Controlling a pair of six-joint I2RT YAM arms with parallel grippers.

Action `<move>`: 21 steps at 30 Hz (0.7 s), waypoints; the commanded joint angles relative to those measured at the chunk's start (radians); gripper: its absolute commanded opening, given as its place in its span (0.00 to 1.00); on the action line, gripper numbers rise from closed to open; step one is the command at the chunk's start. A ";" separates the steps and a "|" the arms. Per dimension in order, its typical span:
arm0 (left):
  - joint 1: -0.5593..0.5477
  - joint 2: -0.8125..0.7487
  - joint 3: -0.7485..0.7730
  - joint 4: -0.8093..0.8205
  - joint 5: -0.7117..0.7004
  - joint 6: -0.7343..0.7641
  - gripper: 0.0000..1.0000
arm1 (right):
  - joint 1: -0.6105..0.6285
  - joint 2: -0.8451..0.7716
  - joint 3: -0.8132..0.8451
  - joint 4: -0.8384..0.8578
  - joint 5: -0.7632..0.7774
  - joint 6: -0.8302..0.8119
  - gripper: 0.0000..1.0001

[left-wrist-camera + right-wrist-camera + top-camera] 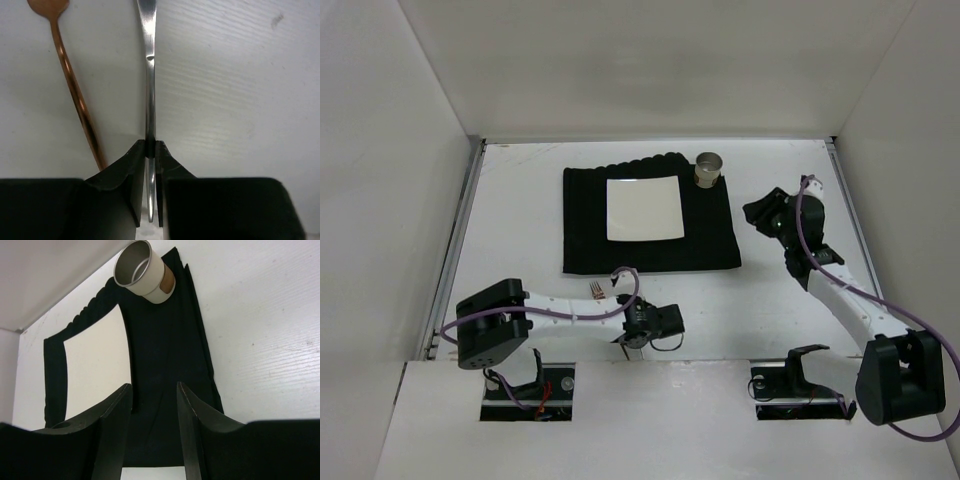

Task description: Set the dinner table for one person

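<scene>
The dinner table [520, 210] is the large white surface. A black ribbed mat [585, 230] lies at its middle with a white square plate [643, 209] on it and a metal cup [708, 170] at its far right corner. My left gripper [628, 338] is low near the front edge. In the left wrist view it [151, 145] is shut on a thin silver utensil [148, 75] seen edge-on. A copper fork [596, 291] lies just left of it [75, 95]. My right gripper [765, 212] is open and empty [154, 386] by the mat's right edge [170, 365].
White walls enclose the table on the left, back and right. The right wrist view shows the cup [145, 271] and plate [95, 360] beyond the open fingers. The arm bases stand at the near edge.
</scene>
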 commanded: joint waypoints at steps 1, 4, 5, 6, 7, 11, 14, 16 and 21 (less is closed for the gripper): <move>-0.060 -0.035 0.121 -0.095 -0.055 0.038 0.03 | -0.012 -0.010 -0.010 0.064 -0.025 0.011 0.47; -0.068 -0.026 0.204 -0.100 -0.085 0.103 0.03 | -0.016 -0.007 -0.013 0.065 -0.027 0.012 0.46; -0.060 -0.023 0.232 -0.092 -0.088 0.133 0.03 | -0.016 -0.010 -0.015 0.065 -0.027 0.012 0.46; -0.052 -0.021 0.252 -0.087 -0.091 0.156 0.03 | -0.019 -0.015 -0.016 0.065 -0.027 0.012 0.46; -0.036 -0.017 0.276 -0.072 -0.099 0.192 0.03 | -0.024 -0.019 -0.018 0.065 -0.027 0.012 0.46; 0.039 0.023 0.350 0.037 -0.096 0.331 0.03 | -0.047 -0.035 -0.028 0.065 -0.019 0.017 0.46; 0.111 0.089 0.423 0.124 -0.087 0.460 0.03 | -0.071 -0.050 -0.042 0.065 -0.012 0.028 0.46; 0.154 0.147 0.491 0.160 -0.056 0.549 0.03 | -0.085 -0.056 -0.051 0.070 -0.009 0.034 0.45; 0.279 0.311 0.685 0.219 0.051 0.712 0.02 | -0.101 -0.053 -0.062 0.081 -0.007 0.046 0.45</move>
